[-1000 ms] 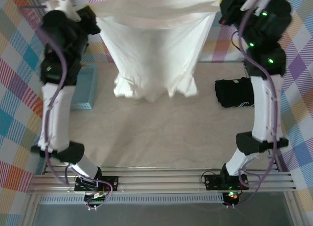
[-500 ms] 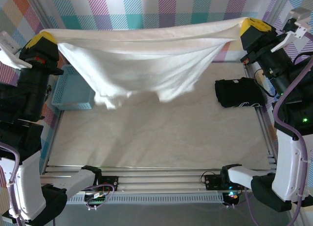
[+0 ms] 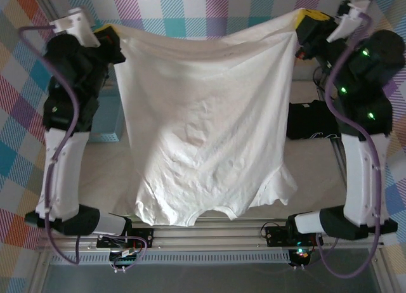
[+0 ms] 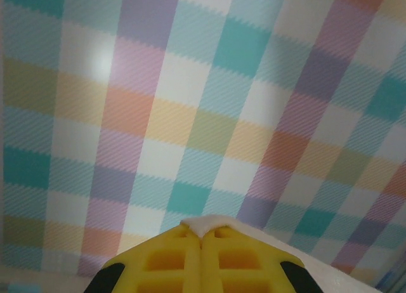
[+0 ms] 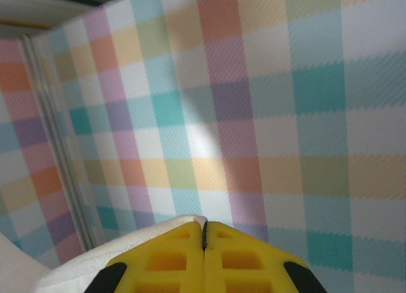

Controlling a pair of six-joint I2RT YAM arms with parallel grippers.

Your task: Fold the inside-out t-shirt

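Above the worktop, the t-shirt hangs spread wide between both hands.
The left hand is clamped on one top corner and the right hand on the other, fingers closed; the shirt's lower edge hangs over the near rail.

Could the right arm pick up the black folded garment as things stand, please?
Probably not yet: the right claw is shut on a corner of the hanging white t-shirt, so it has no free grip. The black folded garment lies near that arm, partly hidden by the shirt.
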